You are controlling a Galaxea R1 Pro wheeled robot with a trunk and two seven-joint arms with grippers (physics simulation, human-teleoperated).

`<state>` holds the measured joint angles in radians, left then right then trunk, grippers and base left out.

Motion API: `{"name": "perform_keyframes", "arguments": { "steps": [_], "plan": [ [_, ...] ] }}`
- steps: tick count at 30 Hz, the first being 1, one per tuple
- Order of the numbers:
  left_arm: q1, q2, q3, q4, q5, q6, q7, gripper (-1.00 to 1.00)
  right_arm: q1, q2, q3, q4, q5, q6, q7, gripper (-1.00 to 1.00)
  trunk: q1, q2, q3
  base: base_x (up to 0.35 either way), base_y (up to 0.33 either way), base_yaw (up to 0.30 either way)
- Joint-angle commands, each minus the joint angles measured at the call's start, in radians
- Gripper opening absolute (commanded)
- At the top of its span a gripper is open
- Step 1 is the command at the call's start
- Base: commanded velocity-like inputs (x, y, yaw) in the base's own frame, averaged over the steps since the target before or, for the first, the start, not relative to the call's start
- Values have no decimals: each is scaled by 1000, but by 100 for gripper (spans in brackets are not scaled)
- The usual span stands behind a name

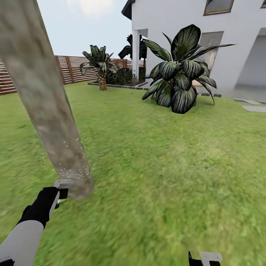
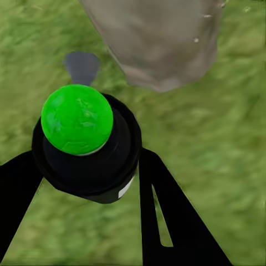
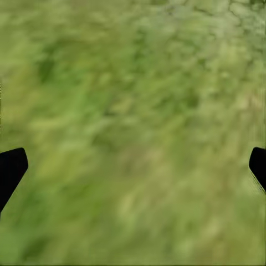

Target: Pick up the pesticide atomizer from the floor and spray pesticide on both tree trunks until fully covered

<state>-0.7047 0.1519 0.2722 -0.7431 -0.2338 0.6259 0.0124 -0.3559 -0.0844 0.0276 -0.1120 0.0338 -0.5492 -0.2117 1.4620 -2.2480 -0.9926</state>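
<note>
A thick, mottled grey-tan tree trunk (image 1: pixel 44 103) leans up from the lawn at the left, and its base (image 2: pixel 160 39) appears close in the left wrist view. Fine white specks of pesticide (image 1: pixel 72 164) dot the lowest part of the trunk. My left gripper (image 1: pixel 61 189) is right beside the trunk's foot. It (image 2: pixel 88 177) is shut on the pesticide atomizer (image 2: pixel 83 144), a black bottle with a round green cap, pointing at the trunk. My right gripper (image 1: pixel 205 258) sits low at the front right. Its fingers (image 3: pixel 11 169) stand wide apart over bare grass, holding nothing.
The garden lawn (image 1: pixel 159 166) stretches ahead and to the right. A brown slatted fence (image 1: pixel 70 68) and a small palm (image 1: pixel 99 70) stand at the back. A large dark-leaved plant (image 1: pixel 181 74) grows before a white house (image 1: pixel 184 22), with paving slabs (image 1: pixel 255 108) far right.
</note>
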Motion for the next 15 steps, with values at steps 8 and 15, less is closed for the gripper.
{"name": "perform_keyframes", "arguments": {
  "steps": [8, 15],
  "plan": [
    [-8, -4, -1, -21, 9, -2, -8, -100, 0, 0, 0, 0, 0, 0, 0, 100, 0, 0, 0, 67, -52, 278],
    [-49, 16, -7, -25, 5, 16, -67, -100, 0, 1, 0, 0, 0, 0, 1, 100, 0, 0, 0, 0, 0, 193]
  ]
}}
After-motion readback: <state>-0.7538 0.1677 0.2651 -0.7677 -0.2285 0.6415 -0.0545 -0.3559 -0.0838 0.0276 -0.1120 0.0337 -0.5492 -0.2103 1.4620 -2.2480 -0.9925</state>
